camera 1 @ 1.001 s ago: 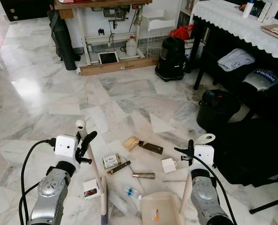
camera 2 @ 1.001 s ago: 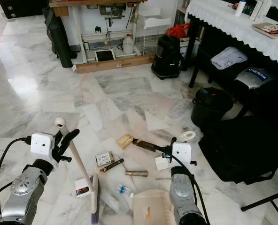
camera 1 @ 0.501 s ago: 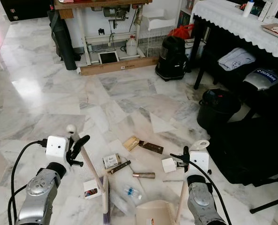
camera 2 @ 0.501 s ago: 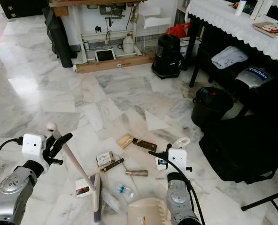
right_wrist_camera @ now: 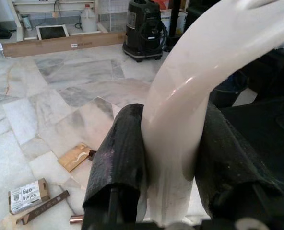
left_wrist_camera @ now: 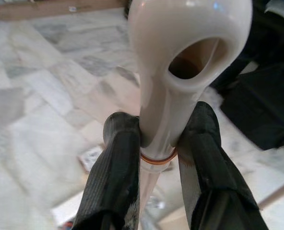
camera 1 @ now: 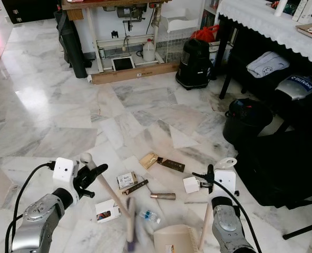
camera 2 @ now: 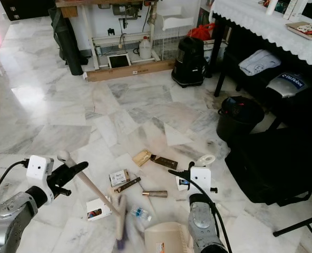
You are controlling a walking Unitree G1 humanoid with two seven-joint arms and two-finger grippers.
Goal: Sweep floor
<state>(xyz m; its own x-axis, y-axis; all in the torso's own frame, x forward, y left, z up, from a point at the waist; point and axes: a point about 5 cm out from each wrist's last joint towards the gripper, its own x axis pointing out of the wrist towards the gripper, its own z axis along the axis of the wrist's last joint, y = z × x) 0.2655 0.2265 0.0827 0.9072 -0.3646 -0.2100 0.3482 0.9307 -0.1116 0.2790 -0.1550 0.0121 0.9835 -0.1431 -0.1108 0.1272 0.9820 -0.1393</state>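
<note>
Now the left pincer grips the broom, its head beside the dustpan, gripped by the right pincer.

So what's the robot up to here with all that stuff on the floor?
It is sweeping litter on the white marble floor. The left tool is shut on the cream plastic top of a wooden-handled broom, whose blurred head is beside a small clear bottle. The right tool grips the cream handle of a beige plastic dustpan set just in front of the litter. Small boxes, a brass tube and a brown bar lie unswept ahead.
</note>
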